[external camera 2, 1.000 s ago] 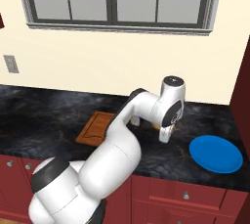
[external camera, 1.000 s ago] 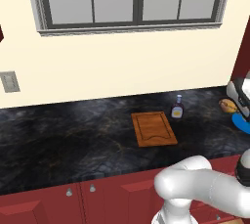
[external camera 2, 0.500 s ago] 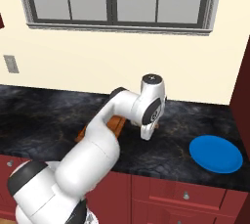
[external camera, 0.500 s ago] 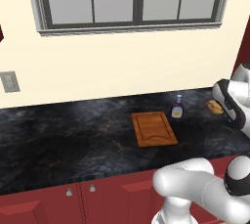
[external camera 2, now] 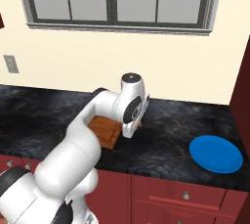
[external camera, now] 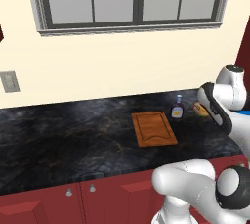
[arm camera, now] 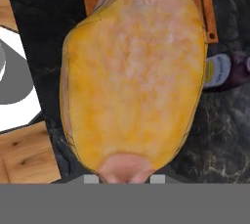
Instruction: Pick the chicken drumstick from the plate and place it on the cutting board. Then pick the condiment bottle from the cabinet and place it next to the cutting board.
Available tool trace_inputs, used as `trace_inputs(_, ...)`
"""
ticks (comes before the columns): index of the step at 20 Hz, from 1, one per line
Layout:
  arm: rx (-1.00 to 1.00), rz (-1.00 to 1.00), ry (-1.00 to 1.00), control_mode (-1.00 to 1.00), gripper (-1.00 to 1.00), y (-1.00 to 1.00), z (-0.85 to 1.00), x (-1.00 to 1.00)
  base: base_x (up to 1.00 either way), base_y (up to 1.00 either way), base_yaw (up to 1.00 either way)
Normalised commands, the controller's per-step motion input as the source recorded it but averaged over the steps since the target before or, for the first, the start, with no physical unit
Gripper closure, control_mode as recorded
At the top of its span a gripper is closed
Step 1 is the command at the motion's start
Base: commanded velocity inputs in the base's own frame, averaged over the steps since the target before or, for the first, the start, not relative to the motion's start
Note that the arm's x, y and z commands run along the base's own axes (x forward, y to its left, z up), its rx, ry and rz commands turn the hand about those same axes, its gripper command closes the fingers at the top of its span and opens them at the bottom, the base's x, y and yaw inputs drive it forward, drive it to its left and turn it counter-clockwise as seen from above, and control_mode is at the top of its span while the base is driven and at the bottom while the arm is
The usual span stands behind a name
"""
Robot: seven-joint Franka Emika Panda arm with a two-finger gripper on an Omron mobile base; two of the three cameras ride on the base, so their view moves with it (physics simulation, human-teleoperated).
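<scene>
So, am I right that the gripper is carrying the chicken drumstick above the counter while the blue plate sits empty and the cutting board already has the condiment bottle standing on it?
Not quite: the condiment bottle stands on the counter beside the cutting board, not on it, as the left base view shows. The rest holds: the gripper carries the chicken drumstick, and the plate is empty.

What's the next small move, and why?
Probably keep carrying the drumstick leftward until it hangs over the board, then lower. The gripper is shut on it, the plate is bare, and the board has nothing on it.
</scene>
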Motion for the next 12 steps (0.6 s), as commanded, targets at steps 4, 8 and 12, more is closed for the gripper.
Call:
trace_inputs(4,0.0,0.0,0.0,-1.0,1.0,0.52,0.0,0.0,0.0,0.0,0.0)
trace_inputs(8,0.0,0.0,0.0,-1.0,1.0,0.5,0.0,0.0,0.0,0.0,0.0)
trace_inputs(12,0.0,0.0,0.0,-1.0,1.0,0.49,0.0,0.0,0.0,0.0,0.0)
